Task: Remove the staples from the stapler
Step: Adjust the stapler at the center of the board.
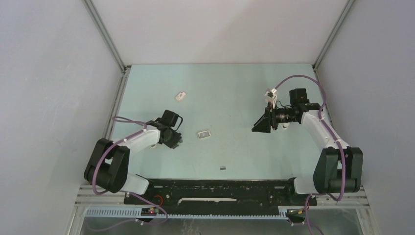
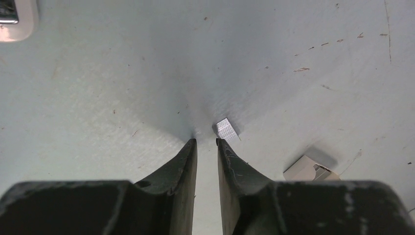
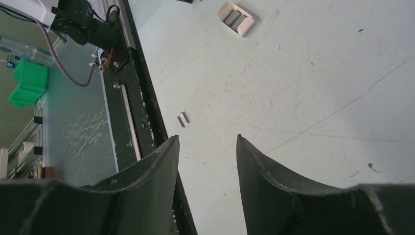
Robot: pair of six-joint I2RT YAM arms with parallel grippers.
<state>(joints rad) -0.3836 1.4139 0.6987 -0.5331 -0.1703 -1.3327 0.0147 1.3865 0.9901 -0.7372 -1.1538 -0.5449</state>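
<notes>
On the pale green worktop the staples lie loose in short grey strips. One strip sits just beyond the tips of the left hand, slightly to the right of its right finger; whether they touch cannot be told. That hand is low at the worktop, its fingers drawn to a narrow gap with nothing between them. A small open box lies near it to the right, and a small white rounded item lies well ahead to the left, mostly cut off by the picture's edge. In the top view another strip of staples lies alone close to the black base rail, between the two arms. The right hand hangs over the right part of the worktop, released, its fingers well apart and empty. Its camera shows bare surface between it and that strip.
</notes>
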